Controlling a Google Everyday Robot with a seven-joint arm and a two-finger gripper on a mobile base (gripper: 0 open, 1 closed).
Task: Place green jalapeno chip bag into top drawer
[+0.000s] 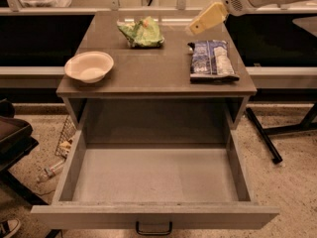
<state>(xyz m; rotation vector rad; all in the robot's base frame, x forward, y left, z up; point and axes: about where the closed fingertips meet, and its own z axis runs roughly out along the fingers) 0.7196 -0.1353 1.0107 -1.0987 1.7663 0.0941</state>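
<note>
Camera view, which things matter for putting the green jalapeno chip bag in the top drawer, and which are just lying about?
For the job: green jalapeno chip bag, at the back of the countertop; top drawer, pulled open; gripper, above the countertop's back right.
Lying about: white bowl; blue-and-white bag.

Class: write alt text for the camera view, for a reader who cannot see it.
The gripper hovers over the back right of the cabinet top, apart from the green jalapeno chip bag at back centre. A white bowl sits left, a blue-and-white bag right. Below, the top drawer stands open.
</note>
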